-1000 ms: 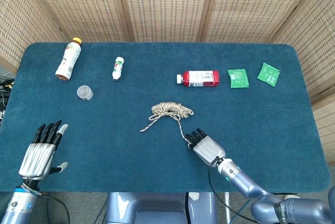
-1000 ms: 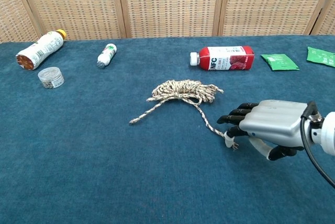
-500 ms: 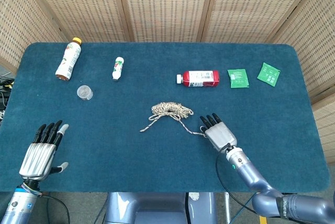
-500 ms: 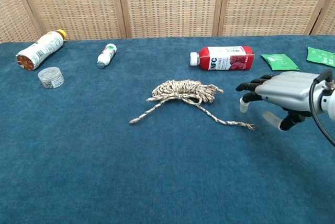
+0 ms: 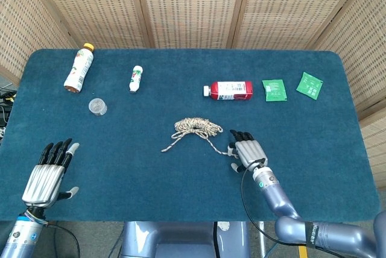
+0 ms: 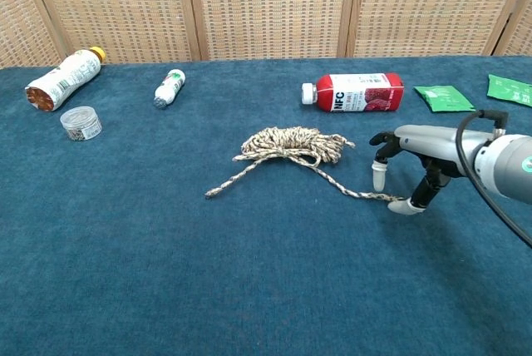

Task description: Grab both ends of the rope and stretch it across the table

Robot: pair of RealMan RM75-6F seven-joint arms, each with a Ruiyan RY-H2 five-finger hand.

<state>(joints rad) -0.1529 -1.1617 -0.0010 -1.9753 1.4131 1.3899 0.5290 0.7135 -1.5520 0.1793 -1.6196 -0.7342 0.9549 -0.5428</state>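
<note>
Table [image 5: 313, 143] of blue felt carries our scene: we see the red bottle [image 5: 232, 90] and green packets [image 5: 274, 89] at the back, the rope [image 6: 291, 145] heaped mid-table with one tail running right. Our right hand [image 6: 416, 156], a second ago at that tail and then lifted off it, has turned palm-down, thumb tip touching the frayed end, fingers spread, nothing pinched yet. Our left hand [image 5: 48, 170] lies idle and open, well apart; we judge both ends remain ungrabbed
</note>
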